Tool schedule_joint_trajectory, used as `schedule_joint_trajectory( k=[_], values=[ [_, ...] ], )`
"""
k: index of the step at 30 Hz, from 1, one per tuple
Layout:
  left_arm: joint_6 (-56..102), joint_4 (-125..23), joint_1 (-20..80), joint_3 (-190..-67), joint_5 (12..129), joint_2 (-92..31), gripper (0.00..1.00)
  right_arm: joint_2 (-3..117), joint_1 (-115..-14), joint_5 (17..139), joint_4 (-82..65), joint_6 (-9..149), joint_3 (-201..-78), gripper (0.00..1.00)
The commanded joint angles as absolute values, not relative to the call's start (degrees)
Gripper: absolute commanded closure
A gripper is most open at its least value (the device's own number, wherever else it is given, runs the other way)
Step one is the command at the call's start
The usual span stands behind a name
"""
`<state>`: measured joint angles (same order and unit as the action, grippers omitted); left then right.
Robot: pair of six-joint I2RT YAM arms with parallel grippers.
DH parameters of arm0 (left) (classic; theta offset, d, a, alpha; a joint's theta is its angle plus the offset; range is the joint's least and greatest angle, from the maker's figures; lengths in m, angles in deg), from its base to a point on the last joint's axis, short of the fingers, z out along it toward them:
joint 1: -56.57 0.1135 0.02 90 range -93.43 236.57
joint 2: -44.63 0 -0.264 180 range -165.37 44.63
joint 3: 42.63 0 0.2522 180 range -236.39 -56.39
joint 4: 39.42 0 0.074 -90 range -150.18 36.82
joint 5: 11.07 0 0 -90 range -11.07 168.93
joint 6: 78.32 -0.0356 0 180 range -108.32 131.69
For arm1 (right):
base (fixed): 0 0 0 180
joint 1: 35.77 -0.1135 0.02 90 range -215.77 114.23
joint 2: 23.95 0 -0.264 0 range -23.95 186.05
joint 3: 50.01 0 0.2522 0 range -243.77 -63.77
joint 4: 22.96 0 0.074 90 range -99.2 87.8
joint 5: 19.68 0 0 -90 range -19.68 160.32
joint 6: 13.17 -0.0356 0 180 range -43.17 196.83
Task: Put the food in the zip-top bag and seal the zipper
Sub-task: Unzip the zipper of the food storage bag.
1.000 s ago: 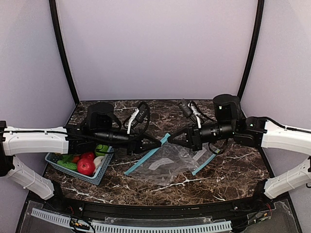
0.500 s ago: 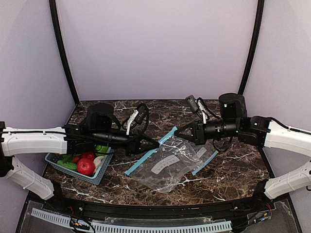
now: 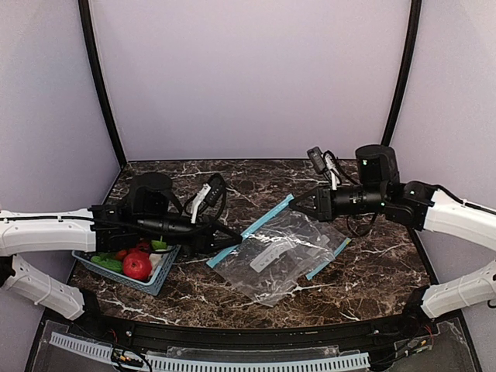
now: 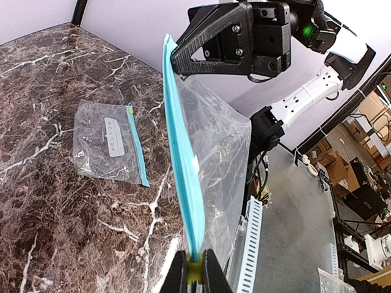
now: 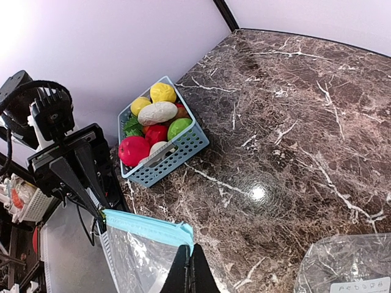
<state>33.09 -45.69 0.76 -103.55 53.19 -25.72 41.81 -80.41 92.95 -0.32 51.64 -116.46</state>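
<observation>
left gripper pinches the slider and right gripper an end of the stiffer zipper strip on the floppy zip-top bag above the counter, food sits in the basket, light glossy plastic, probably slippery, so I'd grab across the middle

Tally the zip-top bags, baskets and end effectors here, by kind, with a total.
Zip-top bags: 2 (held bag, flat bag)
Basket: 1
End effectors: 2 (left end effector, right end effector)
Total: 5
</observation>
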Motion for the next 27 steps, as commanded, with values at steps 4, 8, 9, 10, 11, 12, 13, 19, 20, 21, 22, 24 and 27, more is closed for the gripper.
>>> schedule_joint_trajectory(
  k=[4, 8, 9, 10, 11, 12, 13, 19, 20, 21, 22, 24, 27],
  values=[
    [32.82, -52.18, 0.63, -100.81, 53.21, -22.75, 0.99, 39.78, -76.97, 87.7, 0.33, 52.28, -118.75, 1.0],
    [32.86, -52.81, 0.6, -100.25, 53.93, -22.15, 0.99, 39.86, -76.1, 88.11, 0.6, 52.73, -119.14, 1.0],
    [32.93, -52.87, 0.59, -100.14, 54.08, -21.94, 0.99, 39.93, -75.93, 88.3, 0.64, 52.86, -119.33, 1.0],
    [32.94, -52.85, 0.65, -100.06, 54.39, -21.84, 0.99, 40.02, -75.73, 88.48, 0.64, 52.98, -119.39, 1.0],
    [33.0, -54.11, 0.66, -100.01, 54.53, -21.54, 0.99, 40.11, -75.6, 88.55, 0.71, 53.07, -119.56, 1.0],
    [33.02, -54.48, 0.65, -99.95, 54.86, -21.41, 0.99, 40.13, -75.46, 88.62, 0.7, 53.21, -119.69, 1.0],
    [33.04, -55.09, 0.66, -99.91, 55.03, -21.1, 0.99, 40.27, -75.41, 88.71, 0.72, 53.33, -119.74, 1.0],
    [32.96, -58.17, 0.67, -99.9, 57.14, -18.92, 0.99, 40.55, -75.14, 89.28, 0.82, 53.8, -120.42, 1.0],
    [32.96, -58.53, 0.67, -99.96, 57.36, -18.65, 0.99, 40.74, -75.12, 89.47, 0.82, 53.8, -120.63, 1.0],
    [32.96, -59.24, 0.6, -100.02, 57.63, -18.3, 0.99, 41.01, -75.14, 89.62, 0.8, 53.8, -120.85, 1.0],
    [33.02, -59.68, 0.64, -100.24, 57.73, -18.13, 0.99, 41.33, -75.14, 89.82, 0.9, 53.79, -121.15, 1.0],
    [32.93, -60.97, 0.64, -100.54, 57.88, -17.8, 0.99, 42.04, -75.1, 89.99, 0.91, 54.07, -121.51, 1.0],
    [32.33, -63.91, 0.66, -101.02, 58.67, -18.09, 0.99, 42.61, -75.03, 89.72, 0.97, 55.05, -121.88, 1.0]
  ],
)
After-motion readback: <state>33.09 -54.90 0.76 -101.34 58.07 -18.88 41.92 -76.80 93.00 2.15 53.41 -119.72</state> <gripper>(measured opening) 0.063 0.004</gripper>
